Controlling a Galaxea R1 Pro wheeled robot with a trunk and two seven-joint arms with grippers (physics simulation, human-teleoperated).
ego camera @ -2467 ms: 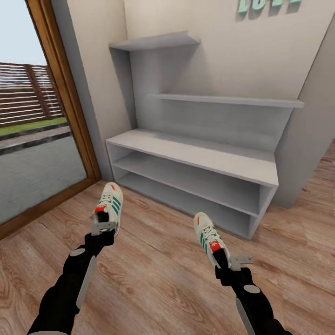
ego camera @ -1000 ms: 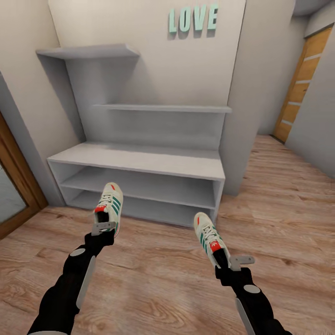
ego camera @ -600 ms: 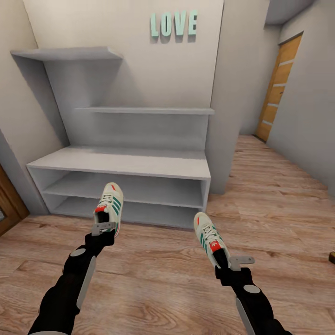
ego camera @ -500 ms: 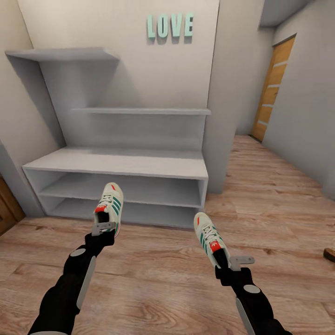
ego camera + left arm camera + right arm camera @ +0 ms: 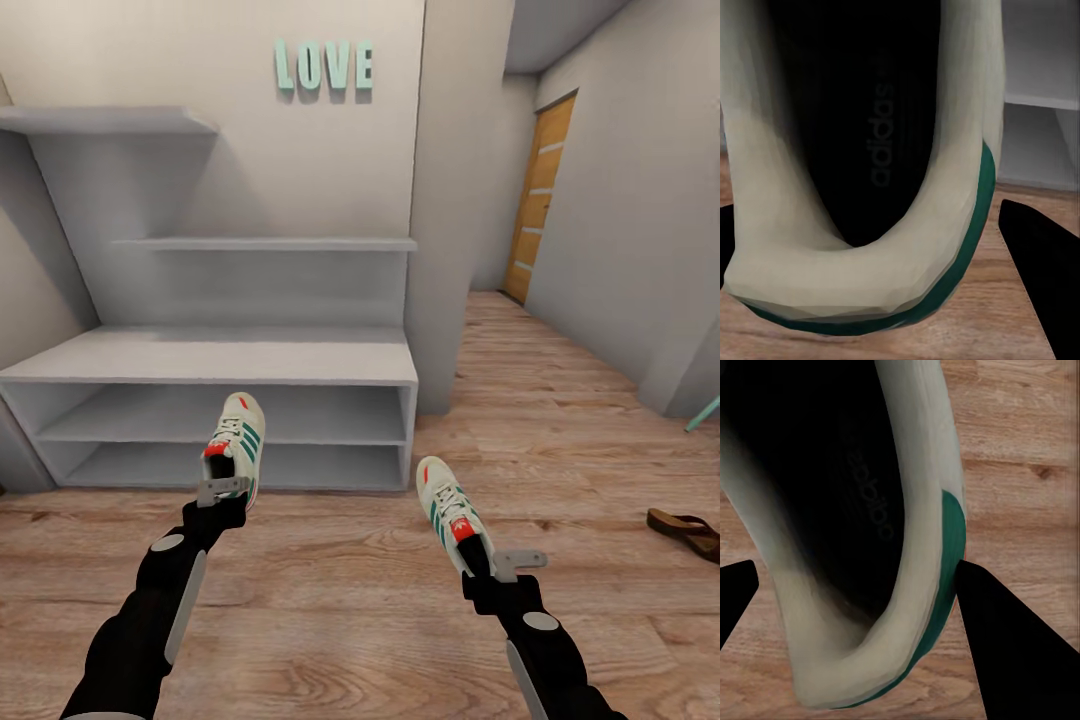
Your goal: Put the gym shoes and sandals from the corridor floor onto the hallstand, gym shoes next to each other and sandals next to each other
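Each gripper is clamped on a gym shoe's heel, left gripper (image 5: 222,492) and right gripper (image 5: 497,566), toes pointing ahead toward the hallstand (image 5: 215,362), one sandal (image 5: 685,531) lying far right of the right gripper

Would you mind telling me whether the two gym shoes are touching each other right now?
Apart. The head view shows the left gripper holding one gym shoe and the right gripper the other, with bare floor between them.
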